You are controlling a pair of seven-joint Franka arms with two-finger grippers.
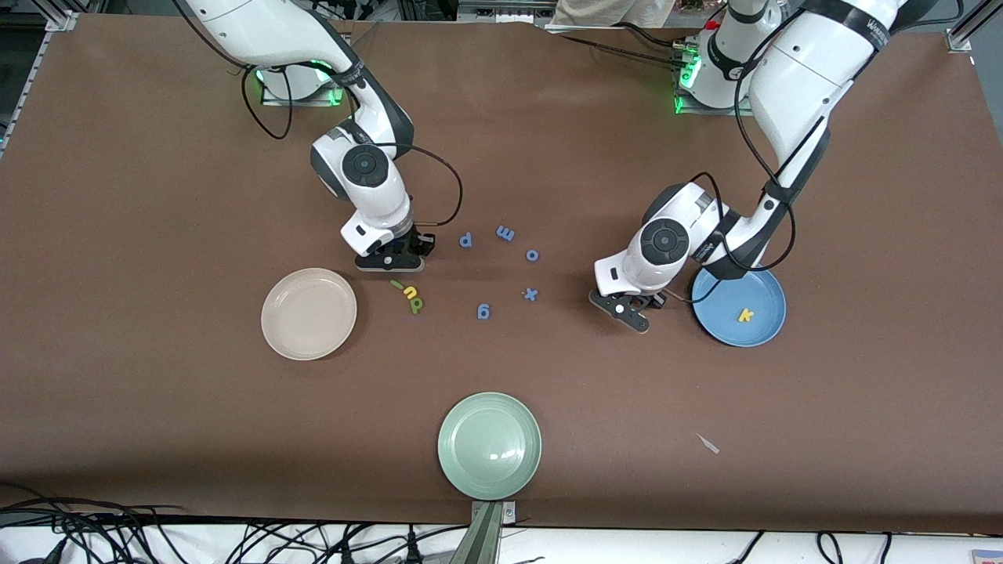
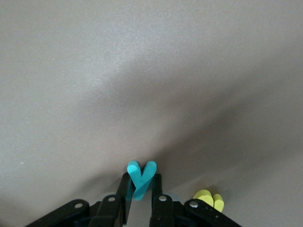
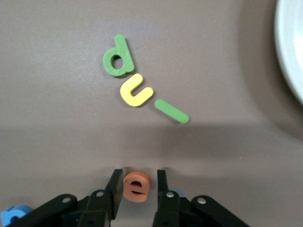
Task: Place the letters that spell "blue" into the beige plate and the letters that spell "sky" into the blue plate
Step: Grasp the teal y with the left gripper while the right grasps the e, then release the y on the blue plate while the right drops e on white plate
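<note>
Jaws of the left gripper (image 1: 629,307), seen from the front, sit low at the table just beside the blue plate (image 1: 764,329), on the side toward the right arm's end; the yellow "k" (image 1: 745,315) already lies in that plate, so the left arm is the nearer one for the "sky" letters. Near the beige plate (image 1: 291,329), the right gripper (image 1: 394,264) stands low, with the green "l" (image 1: 396,284), yellow "u" (image 1: 409,292) and green "b" (image 1: 416,304) in a short row nearer the camera than it. Five blue letters (image 1: 505,233) lie between the arms, and a pale green plate (image 1: 462,462) rests nearest the camera. From the left wrist, the jaws are pressed onto the teal "y" (image 2: 141,178), a thin matte foam shape lying flat with its two arms up in the view; the yellow "s" (image 2: 209,198) lies just beside one finger. From the right wrist, the jaws stand partly spread around the orange "e" (image 3: 135,186), a flat rounded foam piece; whether they touch it cannot be told. All plates are smooth, round and shallow.
</note>
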